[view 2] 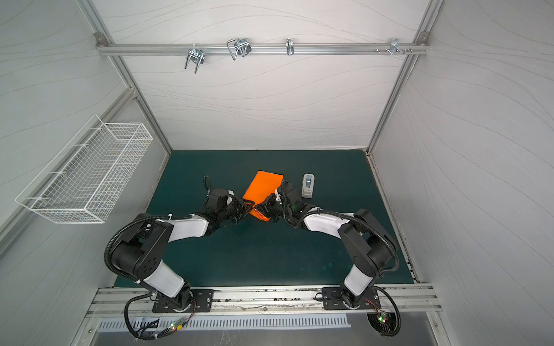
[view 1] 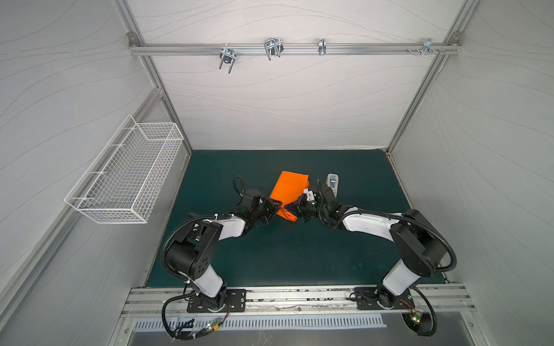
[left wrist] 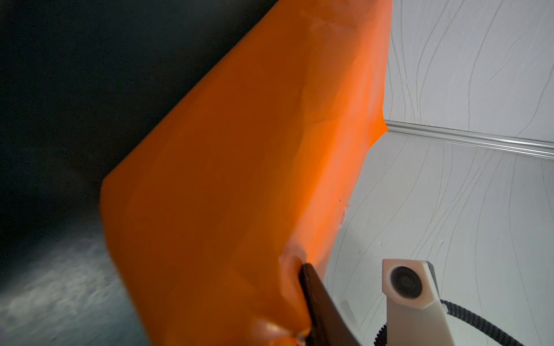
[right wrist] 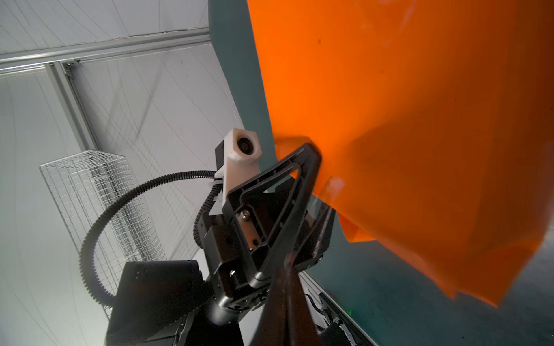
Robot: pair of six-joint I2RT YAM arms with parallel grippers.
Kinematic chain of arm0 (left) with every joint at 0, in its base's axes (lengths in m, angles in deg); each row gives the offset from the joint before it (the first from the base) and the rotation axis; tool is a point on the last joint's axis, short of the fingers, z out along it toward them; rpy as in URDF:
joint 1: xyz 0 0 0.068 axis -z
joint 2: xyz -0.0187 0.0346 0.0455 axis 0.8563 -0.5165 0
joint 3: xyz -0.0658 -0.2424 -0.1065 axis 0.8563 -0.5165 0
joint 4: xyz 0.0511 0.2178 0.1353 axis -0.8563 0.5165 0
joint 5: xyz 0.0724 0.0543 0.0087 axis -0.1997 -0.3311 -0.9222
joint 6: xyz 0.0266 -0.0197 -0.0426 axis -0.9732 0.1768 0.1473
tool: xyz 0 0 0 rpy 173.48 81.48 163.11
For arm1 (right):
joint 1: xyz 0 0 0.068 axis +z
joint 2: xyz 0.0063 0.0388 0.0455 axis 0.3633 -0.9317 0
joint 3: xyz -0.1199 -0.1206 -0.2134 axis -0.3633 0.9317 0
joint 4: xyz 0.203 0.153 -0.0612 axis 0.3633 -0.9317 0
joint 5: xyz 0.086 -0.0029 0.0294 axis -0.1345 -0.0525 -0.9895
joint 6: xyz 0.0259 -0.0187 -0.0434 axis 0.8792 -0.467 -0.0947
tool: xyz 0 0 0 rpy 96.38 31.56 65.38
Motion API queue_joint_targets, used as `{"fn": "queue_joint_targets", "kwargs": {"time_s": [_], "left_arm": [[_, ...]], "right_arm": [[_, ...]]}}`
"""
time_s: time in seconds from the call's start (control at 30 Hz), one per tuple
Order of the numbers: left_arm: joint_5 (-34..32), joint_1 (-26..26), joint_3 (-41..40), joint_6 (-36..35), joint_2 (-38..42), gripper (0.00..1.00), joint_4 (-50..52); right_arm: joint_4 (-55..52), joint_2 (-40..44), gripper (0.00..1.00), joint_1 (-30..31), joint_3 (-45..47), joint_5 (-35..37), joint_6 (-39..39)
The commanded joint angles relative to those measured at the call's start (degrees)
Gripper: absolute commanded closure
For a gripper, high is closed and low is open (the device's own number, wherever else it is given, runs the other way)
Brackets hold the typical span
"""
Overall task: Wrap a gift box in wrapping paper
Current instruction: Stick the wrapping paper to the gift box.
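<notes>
Orange wrapping paper (view 1: pixel 288 188), folded into a flat oblong packet with creases and loose flaps at one end, sits between the two sets of fingers. It stretches away beyond their tips toward the back wall in both top views (view 2: pixel 263 190). The gift box cannot be made out. In the right wrist view a darker patch shows through the sheet, and I cannot tell whether that is the box.

The left gripper (right wrist: pixel 322 182) has hold of the paper at its near edge. Its fingers (right wrist: pixel 310 154) stand partly apart, one on each face of the fold. The left wrist view shows one dark finger (left wrist: pixel 314 296) pressed into the sheet, which dimples around its tip. The rest of the packet rises straight out from that tip.

The right gripper (right wrist: pixel 287 269) faces it from the opposite side, tips close to the left one's and just beside the paper's near corner (view 1: pixel 290 217). Its jaws are fully closed, and nothing can be seen between them.

A white-grey tape dispenser (view 2: pixel 308 185) lies on the dark green mat (view 1: pixel 269 254), behind the right fingers on the far side from the paper. A white wire basket (view 1: pixel 126 179) hangs on the wall, well apart from the left fingers.
</notes>
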Motion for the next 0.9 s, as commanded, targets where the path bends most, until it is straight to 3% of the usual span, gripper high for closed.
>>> {"fn": "queue_joint_targets", "kwargs": {"time_s": [0.0, 0.37, 0.87], "left_arm": [[-0.5, -0.3, -1.0, 0.7, -1.6, 0.68, 0.8], [-0.3, -0.5, -1.2, 0.8, -1.8, 0.68, 0.3], [-0.5, -0.7, -1.0, 0.5, -1.6, 0.68, 0.9]], "right_arm": [[4.4, -2.0, 1.0, 0.6, -0.4, -0.5, 5.4], [13.8, -8.3, 1.0, 0.6, 1.3, -2.2, 10.8], [20.1, -10.6, 1.0, 0.7, 4.9, -3.4, 14.3]]}}
